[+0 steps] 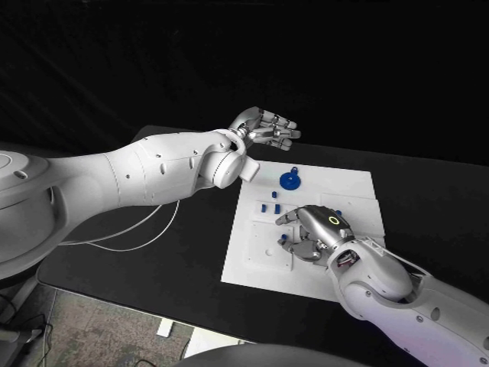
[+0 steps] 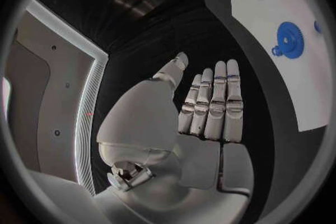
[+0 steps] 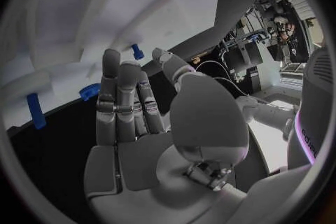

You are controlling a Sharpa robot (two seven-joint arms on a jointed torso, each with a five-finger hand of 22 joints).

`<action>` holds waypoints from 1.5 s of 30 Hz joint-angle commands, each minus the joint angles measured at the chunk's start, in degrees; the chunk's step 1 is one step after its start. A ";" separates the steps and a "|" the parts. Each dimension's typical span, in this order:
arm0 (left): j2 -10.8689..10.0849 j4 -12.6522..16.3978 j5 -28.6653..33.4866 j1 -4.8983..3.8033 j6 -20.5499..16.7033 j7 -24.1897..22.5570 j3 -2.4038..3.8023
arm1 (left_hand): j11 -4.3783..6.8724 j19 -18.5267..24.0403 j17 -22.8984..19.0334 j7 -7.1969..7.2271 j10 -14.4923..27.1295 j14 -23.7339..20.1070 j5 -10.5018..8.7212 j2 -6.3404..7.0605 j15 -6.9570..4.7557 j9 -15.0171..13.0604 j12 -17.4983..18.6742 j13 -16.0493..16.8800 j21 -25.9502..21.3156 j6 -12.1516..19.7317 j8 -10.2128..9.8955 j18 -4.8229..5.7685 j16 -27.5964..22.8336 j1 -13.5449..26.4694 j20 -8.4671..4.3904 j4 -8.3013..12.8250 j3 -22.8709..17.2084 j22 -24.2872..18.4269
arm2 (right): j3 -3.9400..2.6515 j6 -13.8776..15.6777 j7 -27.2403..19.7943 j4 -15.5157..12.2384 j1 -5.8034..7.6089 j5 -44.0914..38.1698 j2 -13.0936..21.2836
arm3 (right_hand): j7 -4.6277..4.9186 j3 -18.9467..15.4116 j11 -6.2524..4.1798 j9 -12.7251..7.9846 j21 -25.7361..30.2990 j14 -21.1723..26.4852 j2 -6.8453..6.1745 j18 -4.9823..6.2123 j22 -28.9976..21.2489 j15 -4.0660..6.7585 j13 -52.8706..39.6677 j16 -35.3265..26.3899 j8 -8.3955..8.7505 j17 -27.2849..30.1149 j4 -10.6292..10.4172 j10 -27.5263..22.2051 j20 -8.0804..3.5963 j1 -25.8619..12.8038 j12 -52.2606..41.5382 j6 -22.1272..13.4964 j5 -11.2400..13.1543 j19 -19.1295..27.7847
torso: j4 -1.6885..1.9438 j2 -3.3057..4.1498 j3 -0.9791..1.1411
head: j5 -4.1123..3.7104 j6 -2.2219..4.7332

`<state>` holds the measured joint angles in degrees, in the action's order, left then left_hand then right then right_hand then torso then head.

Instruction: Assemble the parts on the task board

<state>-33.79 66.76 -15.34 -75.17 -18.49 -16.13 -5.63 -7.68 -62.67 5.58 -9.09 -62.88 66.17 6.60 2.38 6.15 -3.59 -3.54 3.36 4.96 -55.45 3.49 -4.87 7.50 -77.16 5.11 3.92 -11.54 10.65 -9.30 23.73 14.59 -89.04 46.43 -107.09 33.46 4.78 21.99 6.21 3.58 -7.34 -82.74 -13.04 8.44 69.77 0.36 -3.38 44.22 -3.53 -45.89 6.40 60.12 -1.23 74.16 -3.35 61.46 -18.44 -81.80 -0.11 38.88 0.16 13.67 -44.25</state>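
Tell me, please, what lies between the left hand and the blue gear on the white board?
Bare black table and white board in the head view, left hand to blue gear.

One board (image 1: 333, 183) on one table (image 1: 443, 199); one blue gear (image 1: 291, 180); at least three small blue parts (image 1: 269, 206); two hands: left (image 1: 264, 127), right (image 1: 314, 229).

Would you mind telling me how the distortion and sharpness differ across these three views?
Head view: straight edges, task board bright against the dark table. Left wrist view: fisheye bends the board's edge; blue gear crisp. Right wrist view: board soft and blurred behind the right hand.
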 commanded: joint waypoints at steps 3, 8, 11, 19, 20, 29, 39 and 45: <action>-0.08 -0.16 0.46 -0.05 0.59 -0.42 0.05 | -0.04 -0.38 0.05 -0.03 -0.28 0.30 -0.29 -0.23 0.00 0.07 0.16 0.05 0.22 0.56 0.11 0.41 0.20 0.02 0.09 -0.39 0.08 0.10 | -0.33 2.55 0.39 -1.74 1.05 3.76 1.55 | 0.36 -0.17 -0.15 0.00 0.63 0.37 0.18 0.69 0.14 -0.01 0.05 0.42 -0.06 0.29 -0.35 0.60 -0.04 -0.11 -0.07 0.20 1.08 -0.57 | -0.07 -0.02 -0.03 | -0.31 0.35; -0.30 -0.12 0.46 -0.05 0.80 -0.45 0.05 | -0.04 -0.27 0.04 -0.01 -0.26 0.28 -0.30 -0.17 0.00 0.06 0.16 0.05 0.29 0.34 0.13 0.57 0.21 0.00 0.01 -0.45 0.13 0.16 | -2.15 1.11 0.41 -3.84 1.57 5.72 4.05 | 0.62 -1.17 -0.36 -0.02 1.32 0.31 0.56 0.51 -0.09 0.08 0.05 0.84 -0.01 0.46 -1.26 1.42 -0.10 -0.07 -0.03 0.15 2.63 -1.03 | -0.01 0.02 -0.06 | -0.95 0.69; -0.62 0.05 0.55 -0.08 1.12 -0.48 0.05 | -0.10 -0.22 0.03 -0.17 -0.16 0.25 -0.33 -0.03 0.02 0.13 0.16 0.05 0.31 1.87 0.03 0.60 0.20 -0.01 0.03 -0.48 0.28 0.18 | -4.56 -0.01 0.62 -5.07 1.70 6.63 5.61 | 0.47 -1.22 -0.47 -0.04 1.46 0.32 0.70 0.41 -0.04 0.14 0.04 1.06 0.01 0.44 -1.56 1.79 -0.15 0.13 -0.06 -0.42 3.83 -1.12 | -0.08 0.06 -0.04 | -1.85 1.14; -0.95 0.45 0.70 -0.17 1.78 -0.48 0.05 | -0.16 -0.12 0.02 -0.29 0.01 0.18 -0.45 -0.03 0.08 0.18 0.15 0.06 0.30 3.04 -0.02 0.62 0.18 0.01 0.09 -0.66 0.65 0.15 | -8.72 -4.85 1.02 -4.59 2.97 9.05 9.65 | 1.07 -0.66 -0.53 -0.02 1.64 0.44 1.43 0.40 0.46 0.15 0.04 1.88 -0.02 0.16 -1.96 2.43 -0.23 1.26 -0.05 -0.32 7.00 -1.41 | -0.37 0.03 -0.04 | -4.59 2.25; -1.00 0.54 0.70 -0.17 1.80 -0.50 0.05 | -0.17 -0.10 0.03 -0.31 0.01 0.18 -0.45 -0.06 0.08 0.17 0.15 0.06 0.29 3.47 0.04 0.61 0.19 0.01 0.09 -0.70 0.77 0.13 | -8.94 -5.21 1.04 -4.20 3.09 9.23 9.92 | 1.22 0.06 -0.64 -0.02 1.56 0.46 1.41 0.43 0.66 0.24 0.04 2.00 -0.01 0.09 -1.75 2.90 -0.31 1.46 0.00 -0.30 7.12 -1.48 | -0.40 0.05 -0.05 | -4.77 2.45; -1.31 1.11 0.96 -0.18 1.97 -0.37 0.05 | -0.16 -0.11 0.03 -0.31 -0.02 0.18 -0.45 -0.09 0.08 0.17 0.15 0.06 0.30 3.33 0.04 0.61 0.20 -0.09 0.10 -0.66 0.87 0.12 | -9.62 -10.03 3.40 -1.35 3.46 6.45 10.37 | 1.14 4.56 -0.88 -0.02 1.54 0.60 0.40 0.28 3.05 0.50 0.02 2.22 -0.01 0.07 -1.27 3.37 -0.58 0.64 -0.04 -0.27 8.38 -1.10 | -0.45 0.06 0.08 | -5.34 2.74; -1.42 1.36 1.33 -0.18 1.84 -0.33 0.05 | -0.19 0.07 0.01 -0.31 0.04 0.06 -0.40 -0.10 0.13 0.17 0.16 0.06 0.21 3.23 0.03 0.67 0.15 -0.13 0.15 -0.61 0.95 0.05 | -9.68 -15.60 6.78 0.75 3.50 5.00 9.39 | 0.32 -2.69 -0.47 -0.01 3.32 0.87 0.39 -0.04 0.95 0.03 0.00 2.05 -0.04 0.42 -5.00 1.53 -0.08 1.45 -0.08 -2.00 15.47 -1.62 | -0.35 0.10 -0.02 | -5.65 2.70; -1.41 1.24 1.54 -0.18 2.15 -0.19 0.05 | -0.17 0.11 0.02 -0.30 0.02 0.04 -0.35 -0.19 0.12 0.17 0.16 0.05 0.20 3.20 0.02 0.68 0.14 -0.16 0.14 -0.56 0.96 0.02 | -9.65 -16.35 7.17 1.46 3.50 4.74 8.77 | 0.43 -2.22 -0.78 -0.01 3.14 0.80 0.62 -0.17 0.43 0.30 -0.01 2.09 -0.03 0.44 -5.28 2.47 -0.32 2.11 -0.08 -1.92 15.49 -1.72 | -0.44 0.07 -0.03 | -6.45 2.68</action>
<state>-35.26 67.93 -14.48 -75.26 -17.25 -16.00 -5.64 -7.69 -62.67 5.55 -9.39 -62.87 66.14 6.36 2.38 6.14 -3.51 -3.54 3.36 4.96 -52.28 3.49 -4.87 7.50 -77.16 5.11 3.38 -11.00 10.74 -18.95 10.08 20.40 -87.59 49.92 -101.09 42.34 5.14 19.48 5.41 3.60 -4.11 -82.16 -12.52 8.26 70.26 0.42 -3.38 46.26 -3.52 -45.52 1.15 62.35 -1.42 75.75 -3.32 59.79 -3.11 -83.22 -0.44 38.96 0.14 7.49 -41.56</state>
